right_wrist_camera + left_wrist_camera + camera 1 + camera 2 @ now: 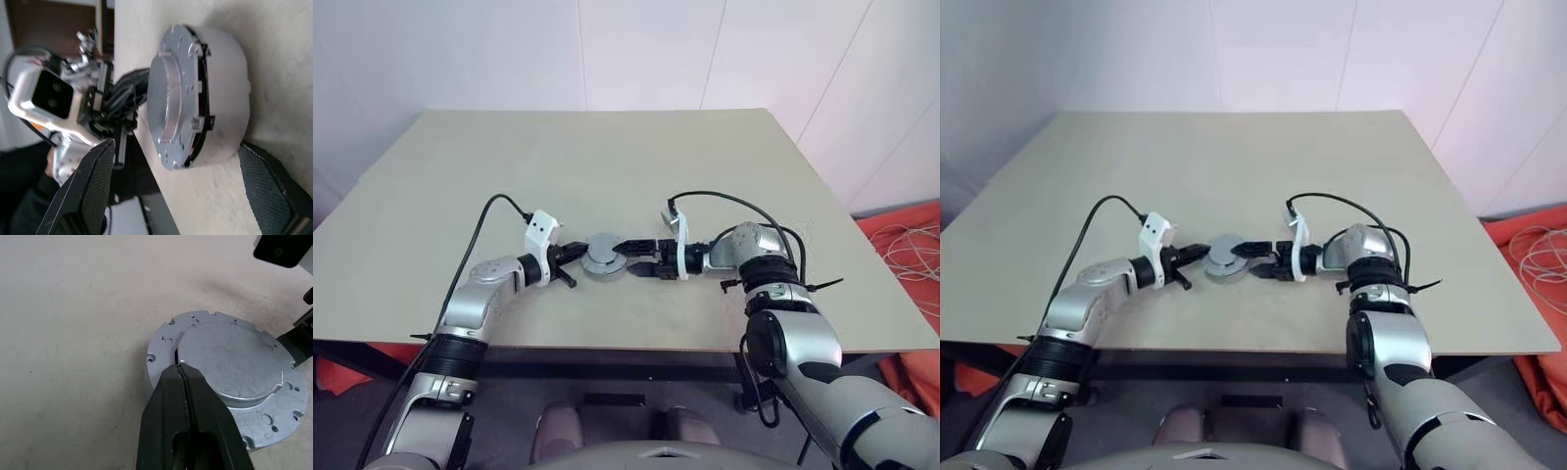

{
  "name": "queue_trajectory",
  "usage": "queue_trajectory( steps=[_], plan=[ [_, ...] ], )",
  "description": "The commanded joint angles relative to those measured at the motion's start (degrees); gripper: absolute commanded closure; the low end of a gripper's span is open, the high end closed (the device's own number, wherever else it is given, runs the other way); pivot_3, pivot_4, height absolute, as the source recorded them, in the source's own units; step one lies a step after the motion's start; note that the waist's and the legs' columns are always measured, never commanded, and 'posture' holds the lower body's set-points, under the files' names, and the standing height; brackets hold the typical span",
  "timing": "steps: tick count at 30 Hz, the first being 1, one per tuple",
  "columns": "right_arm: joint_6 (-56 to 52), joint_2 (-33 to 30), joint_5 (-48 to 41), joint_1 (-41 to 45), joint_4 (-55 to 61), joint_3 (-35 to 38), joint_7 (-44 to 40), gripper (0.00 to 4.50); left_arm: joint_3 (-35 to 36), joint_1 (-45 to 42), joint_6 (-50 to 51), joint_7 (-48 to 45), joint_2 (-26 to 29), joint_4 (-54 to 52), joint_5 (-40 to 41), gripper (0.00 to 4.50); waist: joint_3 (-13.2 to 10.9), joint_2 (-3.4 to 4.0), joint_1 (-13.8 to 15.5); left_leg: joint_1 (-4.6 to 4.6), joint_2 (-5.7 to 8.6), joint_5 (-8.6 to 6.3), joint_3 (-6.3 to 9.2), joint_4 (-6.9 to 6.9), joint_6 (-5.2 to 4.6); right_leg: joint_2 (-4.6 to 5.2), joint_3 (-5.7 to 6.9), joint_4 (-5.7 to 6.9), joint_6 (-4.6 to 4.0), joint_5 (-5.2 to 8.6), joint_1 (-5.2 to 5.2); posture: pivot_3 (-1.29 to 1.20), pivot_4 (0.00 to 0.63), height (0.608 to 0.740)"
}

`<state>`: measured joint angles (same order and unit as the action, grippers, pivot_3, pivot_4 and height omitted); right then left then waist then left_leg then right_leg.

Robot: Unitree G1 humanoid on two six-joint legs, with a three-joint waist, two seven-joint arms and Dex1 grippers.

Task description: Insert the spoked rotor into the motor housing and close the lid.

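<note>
**Both pincers at the closed motor assembly, one clenched, one spread wide**

Your left pincer (pixel 182 377) is clenched, its two black fingers pressed flat together with nothing between them. Their tips lie over the near edge of the round silver-grey metal lid (pixel 230 364), at the step where its raised centre disc meets the flat flange with small holes; whether they press on it, you cannot tell.

Your right pincer (pixel 188 183) is spread wide, empty. Its two ribbed black fingers point toward the stack, one above the lid's edge, the other low beside the housing's wall, the lid and the round pale motor housing (pixel 227 93) beneath it lying ahead of their tips.

The lid sits on the housing, a thin dark seam between them. The assembly rests on the beige table (pixel 607 157), directly between your two pincers.
</note>
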<state>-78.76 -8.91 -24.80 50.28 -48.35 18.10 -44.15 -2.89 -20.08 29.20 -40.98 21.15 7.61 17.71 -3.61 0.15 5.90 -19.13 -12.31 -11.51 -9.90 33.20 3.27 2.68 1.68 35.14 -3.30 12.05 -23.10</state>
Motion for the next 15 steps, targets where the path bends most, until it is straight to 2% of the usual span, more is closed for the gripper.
queue_trajectory(
  steps=[1,4,6,8,12,15],
  plan=[
    [1.28,0.97,-1.94,0.48,-0.71,2.07,2.73,0.01,-1.44,0.80,1.40,-0.32,0.05,0.22,-0.68,4.50,0.01,0.01,-0.01,0.00,0.00,0.02,0.00,-0.05,0.03,-0.01,0.00,-0.01,0.00,0.00,0.01,0.00,0.000,0.740],
    [2.10,1.01,-2.42,0.29,-1.44,3.48,4.45,0.01,-1.45,0.86,1.61,-0.47,0.14,0.13,-0.67,4.50,0.01,0.02,0.00,0.02,-0.01,0.02,0.00,-0.09,0.03,-0.01,0.01,-0.05,0.00,0.00,0.02,0.00,0.000,0.740],
    [3.04,0.92,-2.20,-0.41,-1.01,2.73,5.02,0.40,-1.48,0.82,1.71,-0.56,0.16,0.15,-0.67,4.50,0.01,0.03,-0.02,0.06,-0.01,0.02,0.00,-0.10,0.03,-0.01,0.01,-0.17,0.01,0.00,0.05,0.00,0.000,0.740],
    [3.52,1.10,-2.41,-1.03,-0.78,2.39,5.46,0.92,-1.53,0.75,1.75,-0.62,0.16,0.21,-0.68,4.50,0.02,0.02,-0.02,0.04,0.00,0.02,0.00,-0.10,0.03,0.00,0.01,-0.26,0.01,0.00,0.04,0.00,0.000,0.740],
    [4.29,2.05,-3.50,-1.80,-0.41,2.91,6.55,2.41,-1.60,0.80,2.02,-0.76,0.18,0.12,-0.64,4.50,0.02,0.04,-0.02,0.02,0.00,0.03,-0.01,-0.13,0.04,0.00,0.02,-0.28,0.01,0.00,0.06,0.00,0.000,0.740],
    [4.95,2.52,-4.41,-1.89,-0.73,3.93,7.21,3.30,-1.53,0.90,2.31,-0.76,0.18,-0.07,-0.58,4.50,0.08,0.11,-0.07,0.03,-0.01,0.03,-0.01,-0.23,0.05,-0.01,0.03,-0.27,0.01,0.00,0.11,0.00,0.000,0.740]
  ],
)
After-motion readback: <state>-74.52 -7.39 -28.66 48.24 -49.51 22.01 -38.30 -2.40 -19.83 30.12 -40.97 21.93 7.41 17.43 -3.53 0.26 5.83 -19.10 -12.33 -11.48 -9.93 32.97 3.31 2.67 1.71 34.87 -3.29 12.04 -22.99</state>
